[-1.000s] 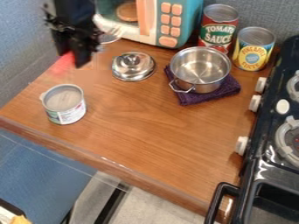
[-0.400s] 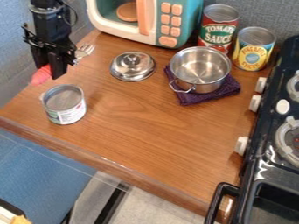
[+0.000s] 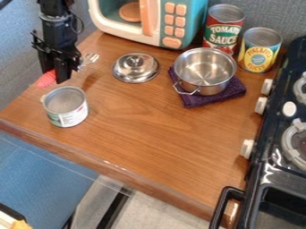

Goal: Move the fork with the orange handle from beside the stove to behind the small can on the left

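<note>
At the upper left my gripper point(image 3: 53, 77) is shut on a fork, just above the open can and behind it. The fork's pink handle point(image 3: 45, 79) sticks out to the left of the fingers, and its metal tines point(image 3: 90, 58) point out to the right. The open, label-wrapped can point(image 3: 65, 107) stands upright on the wooden counter near its left edge. To the right of the gripper a shiny metal lid point(image 3: 136, 67) lies on the counter. A small steel pot point(image 3: 205, 71) rests on a folded purple cloth point(image 3: 230, 91).
A toy microwave point(image 3: 179, 22) stands at the back. Beside it are a tomato sauce can point(image 3: 223, 29) and a yellow pineapple can point(image 3: 259, 50). The black stove point(image 3: 281, 147) borders the wooden counter point(image 3: 155, 127) on the right; the front edge runs diagonally.
From a second ago, my gripper has moved down and somewhat left with the fork, then slightly right and down since the middle frame. The can, lid and pot have stayed put.
</note>
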